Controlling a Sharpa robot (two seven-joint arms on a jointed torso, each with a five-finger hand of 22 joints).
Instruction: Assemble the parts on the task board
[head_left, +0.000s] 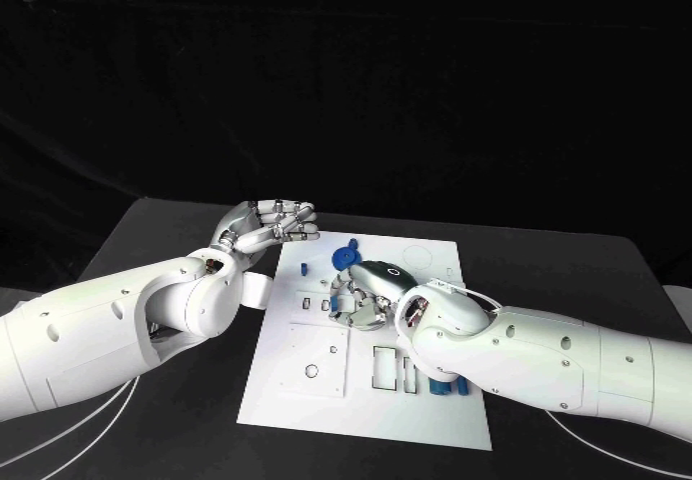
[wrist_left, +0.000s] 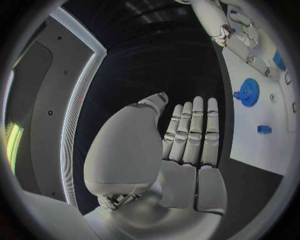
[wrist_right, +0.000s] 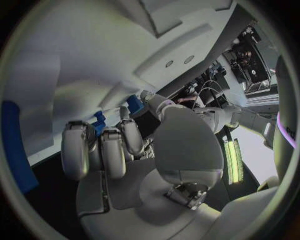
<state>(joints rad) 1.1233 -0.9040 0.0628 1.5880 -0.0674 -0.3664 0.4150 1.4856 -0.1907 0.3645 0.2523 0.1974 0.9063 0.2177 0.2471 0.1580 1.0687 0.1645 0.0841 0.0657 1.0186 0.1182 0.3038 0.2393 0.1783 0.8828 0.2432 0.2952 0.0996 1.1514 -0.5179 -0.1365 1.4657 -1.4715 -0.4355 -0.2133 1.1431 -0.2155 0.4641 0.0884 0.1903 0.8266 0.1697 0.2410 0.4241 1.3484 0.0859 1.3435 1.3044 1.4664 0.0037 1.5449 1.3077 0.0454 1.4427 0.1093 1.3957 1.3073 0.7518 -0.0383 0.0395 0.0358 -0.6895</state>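
Left hand (head_left: 268, 226) empty beside the task board (head_left: 320, 400), fingers apart, right hand (head_left: 361, 298) curled over board, hold unclear

Robotics lab: black-draped backdrop, black table (head_left: 577, 265), white task board (head_left: 325, 385), equipment rack w/ cables (wrist_right: 250, 55).

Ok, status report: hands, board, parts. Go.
Left hand open, off the task board's far left corner. Right hand over board, grip unclear. Blue gear beside it. Nothing blocking.
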